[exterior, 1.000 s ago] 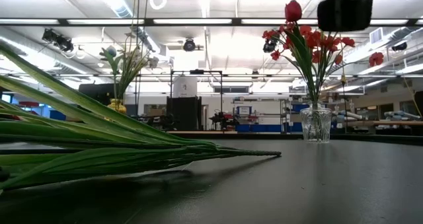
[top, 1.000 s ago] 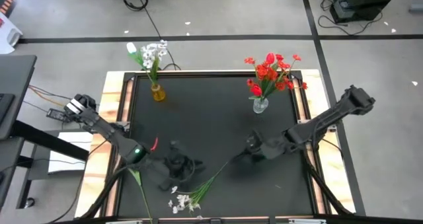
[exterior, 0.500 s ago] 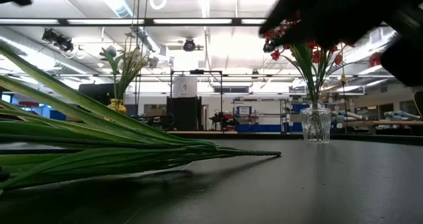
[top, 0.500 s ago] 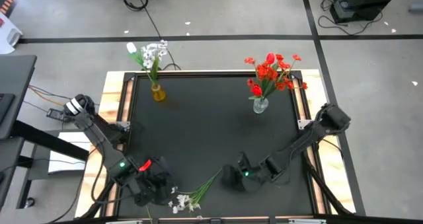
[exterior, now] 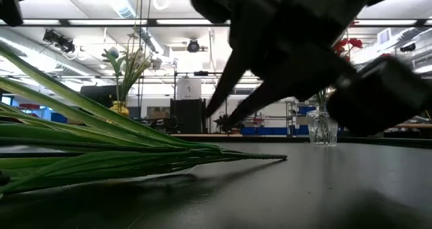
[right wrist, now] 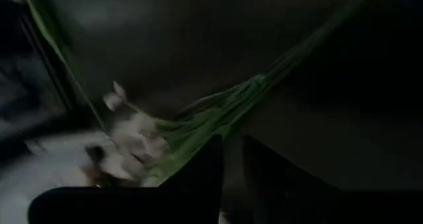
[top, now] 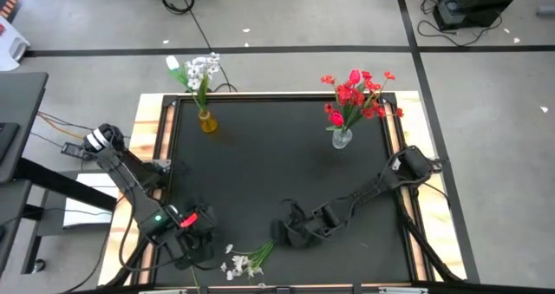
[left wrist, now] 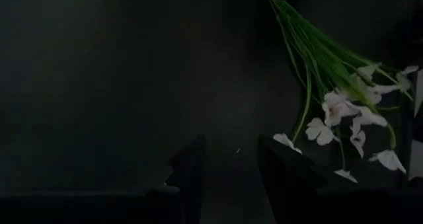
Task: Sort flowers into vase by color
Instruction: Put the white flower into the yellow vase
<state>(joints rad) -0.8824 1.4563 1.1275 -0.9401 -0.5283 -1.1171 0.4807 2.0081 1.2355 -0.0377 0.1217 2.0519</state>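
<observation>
A white-flowered sprig point(top: 247, 259) lies flat on the black table near its front edge, blooms point(left wrist: 344, 118) toward the near left and its green stem end point(exterior: 280, 157) toward the middle. My right gripper point(top: 283, 231) hangs slanted just above that stem end point(right wrist: 291, 49), its fingers a narrow gap apart with nothing between them. My left gripper point(left wrist: 231, 164) stands open left of the blooms, empty. At the back, an amber vase point(top: 206, 122) holds white flowers and a glass vase point(top: 342, 139) holds red flowers point(top: 355, 94).
Another green stem point(right wrist: 56, 45) lies along the near left edge of the table, beside the wooden frame point(top: 147, 155). Between the two vases and the grippers the black table top point(top: 269, 164) is bare.
My right gripper has come down toward the table's near left, rolling its wrist, and now hangs over the stem end of the white sprig. My left gripper has swung toward the near left corner, sinking and tipping down. The sprig has stayed where it lay.
</observation>
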